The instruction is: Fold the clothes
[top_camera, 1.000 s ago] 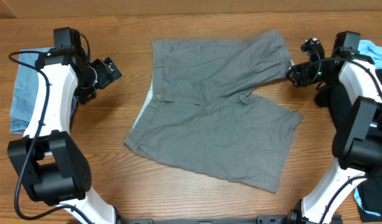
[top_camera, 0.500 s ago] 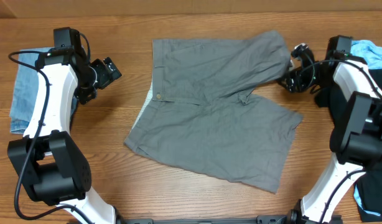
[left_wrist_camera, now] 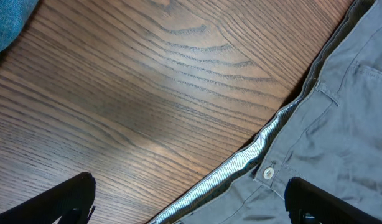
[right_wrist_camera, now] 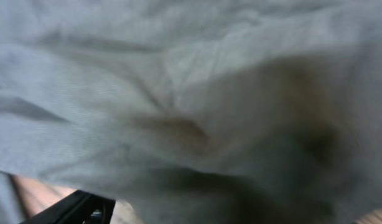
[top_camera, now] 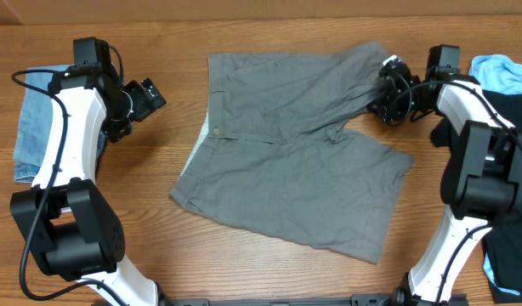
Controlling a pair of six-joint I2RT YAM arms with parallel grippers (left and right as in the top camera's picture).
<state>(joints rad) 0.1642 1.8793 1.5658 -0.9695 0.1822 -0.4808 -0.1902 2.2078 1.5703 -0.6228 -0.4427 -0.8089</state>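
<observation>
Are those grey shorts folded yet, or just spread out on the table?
Spread out, not folded. The grey shorts lie flat on the table, legs apart, with the waistband button showing.

We list shorts (top_camera: 295, 144): grey woven cloth, matt, softly creased. Waistband lining (left_wrist_camera: 244, 165): pale, finely striped, slight sheen. Button (left_wrist_camera: 268, 172): smooth, dull. Counter (top_camera: 269, 272): brown wood grain, smooth, low satin gloss. We note folded denim (top_camera: 27, 127): blue, matt, coarse. Arm shells (top_camera: 74, 119): white glossy plastic. Arm joints (top_camera: 65, 238): black, matt.
</observation>
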